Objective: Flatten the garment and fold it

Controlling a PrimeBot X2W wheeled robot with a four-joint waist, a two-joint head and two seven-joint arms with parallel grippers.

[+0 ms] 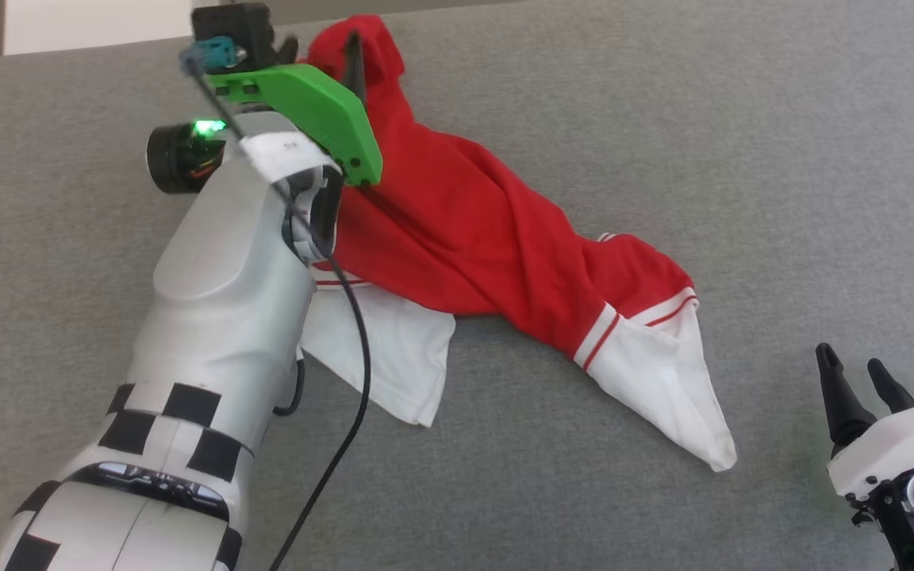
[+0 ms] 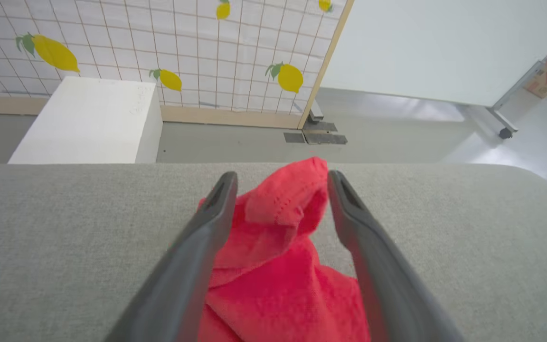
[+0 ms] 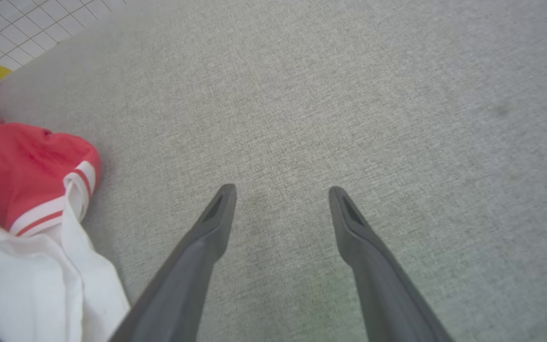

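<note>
Left forearm [image 1: 219,317] up close; left gripper [image 2: 280,183] jaws apart, straddling the shirt's [image 1: 465,230] far red end. Shirt lies crumpled diagonally on grey table [image 1: 703,119], white sleeve [image 1: 663,381] nearest right gripper [image 1: 850,358], jaws apart too.

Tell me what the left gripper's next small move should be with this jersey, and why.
Probably lift the left gripper back off the red fold: its jaws stand open astride it, gripping nothing. The jersey lies twisted and bunched on the gray surface, so it likely needs a hold nearer an edge to spread flat.
</note>
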